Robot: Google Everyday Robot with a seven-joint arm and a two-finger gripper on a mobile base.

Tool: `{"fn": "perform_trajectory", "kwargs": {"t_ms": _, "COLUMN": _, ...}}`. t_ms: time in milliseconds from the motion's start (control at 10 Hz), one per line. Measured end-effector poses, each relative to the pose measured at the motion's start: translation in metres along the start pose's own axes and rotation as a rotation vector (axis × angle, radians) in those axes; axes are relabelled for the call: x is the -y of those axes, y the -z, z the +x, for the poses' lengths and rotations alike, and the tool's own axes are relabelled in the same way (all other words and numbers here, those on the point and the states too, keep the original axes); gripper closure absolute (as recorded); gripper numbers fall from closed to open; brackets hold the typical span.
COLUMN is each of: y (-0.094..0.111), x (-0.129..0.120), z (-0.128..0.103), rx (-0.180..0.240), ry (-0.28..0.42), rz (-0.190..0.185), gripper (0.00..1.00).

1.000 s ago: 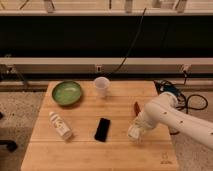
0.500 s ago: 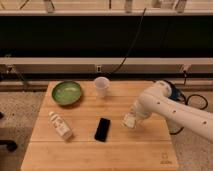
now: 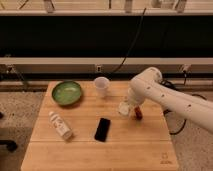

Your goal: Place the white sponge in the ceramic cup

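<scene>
Your gripper [image 3: 125, 106] hangs at the end of the white arm [image 3: 165, 97] that reaches in from the right, over the middle-right of the wooden worktop [image 3: 135, 150]. It looks clenched on the white sponge [image 3: 122, 108], a pale lump at its tip, raised off the wood. The ceramic cup [image 3: 101, 86] stands upright near the back edge, up and to the left of the sponge and apart from it.

From this one camera view, judge the sponge as light and soft. It will squash under the grip and spring back on release, so hold it across its middle and let go only once it sits well inside the rim. It seems about as wide as the cup's mouth, so it may catch on the lip. The cup is small, hard and easy to tip, so come down from above, not from the side.

A small reddish thing [image 3: 138, 113] lies just beside the gripper. Further left are a green bowl [image 3: 67, 93], a white bottle [image 3: 60, 125] on its side and a black phone [image 3: 103, 129].

The bottle's label and a small mark [image 3: 163, 161] at the worktop's near-right corner are too faint to read.
</scene>
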Motion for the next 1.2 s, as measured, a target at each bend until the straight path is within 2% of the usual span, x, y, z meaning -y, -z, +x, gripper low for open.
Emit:
{"fn": "perform_trajectory", "kwargs": {"t_ms": 300, "y": 0.010, "x": 0.043, "z": 0.011, "rx": -0.006, "ry": 0.007, "rz": 0.017, "gripper": 1.00}}
{"fn": "perform_trajectory", "kwargs": {"t_ms": 600, "y": 0.008, "x": 0.076, "z": 0.014, "rx": 0.014, "ry": 0.008, "rz": 0.039, "gripper": 1.00}}
{"fn": "perform_trajectory", "kwargs": {"t_ms": 900, "y": 0.002, "x": 0.104, "z": 0.027, "rx": 0.034, "ry": -0.034, "rz": 0.100, "gripper": 1.00}}
{"fn": "perform_trajectory", "kwargs": {"t_ms": 1200, "y": 0.006, "x": 0.122, "z": 0.016, "rx": 0.037, "ry": -0.054, "rz": 0.148, "gripper": 1.00}}
